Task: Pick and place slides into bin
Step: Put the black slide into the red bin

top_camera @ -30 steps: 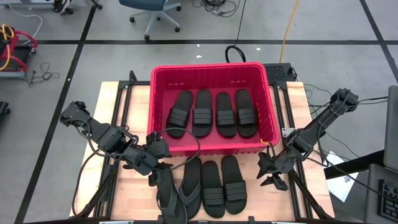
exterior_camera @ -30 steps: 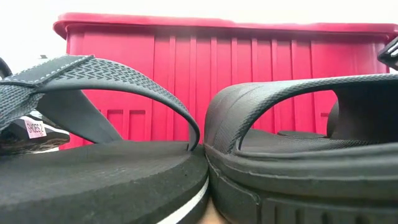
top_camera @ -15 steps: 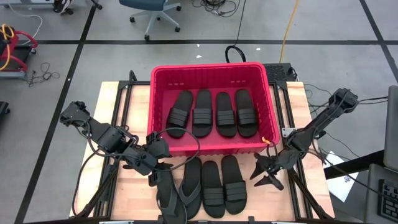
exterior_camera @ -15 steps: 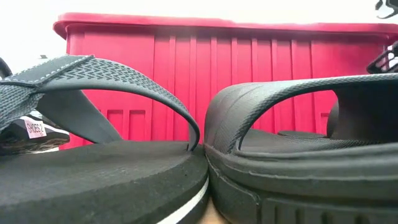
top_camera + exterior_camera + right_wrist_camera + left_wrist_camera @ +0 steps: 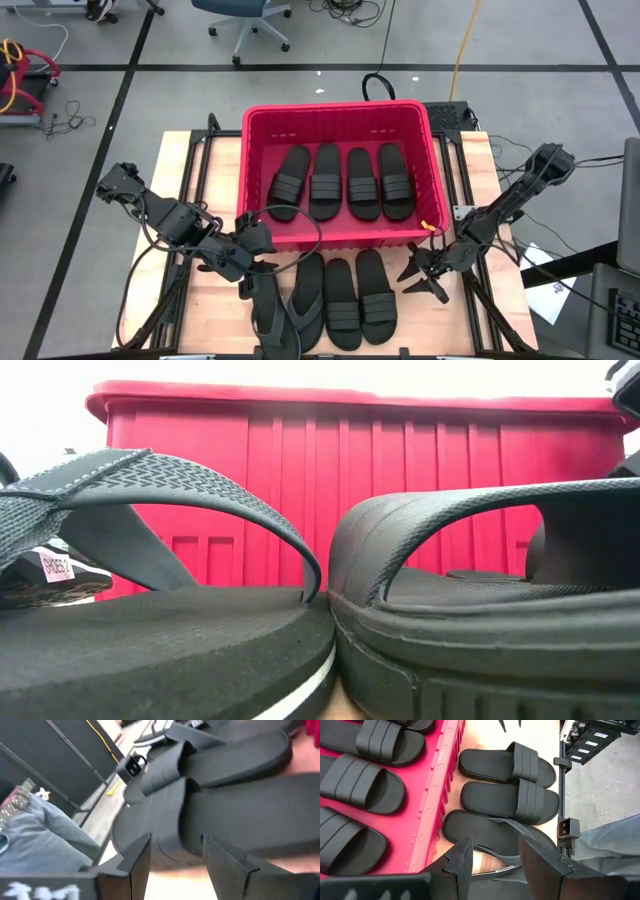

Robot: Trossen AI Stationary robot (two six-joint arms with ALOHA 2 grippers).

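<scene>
The red bin [image 5: 340, 118] stands at the table's far middle with several black slides [image 5: 345, 182] lying side by side on its floor. On the table in front of it lie two thong sandals [image 5: 290, 305] and two strapped slides [image 5: 360, 298] in a row. My left gripper [image 5: 252, 272] hangs open over the leftmost thong sandal [image 5: 485, 837], touching nothing. My right gripper [image 5: 416, 282] is open and low, just right of the rightmost slide [image 5: 215, 815], with its fingers pointing at the slide's side.
A camera block [image 5: 566, 827] sits at the table's near edge by the sandals. A person's jeans-clad leg [image 5: 40, 837] stands just beyond that edge. Bare wood lies left and right of the sandal row. Cables and an office chair [image 5: 245, 20] are on the floor behind.
My right gripper has come down and moved toward the table's left, closer to the rightmost slide, tipping somewhat toward level. It stays open. The slides have not moved.
</scene>
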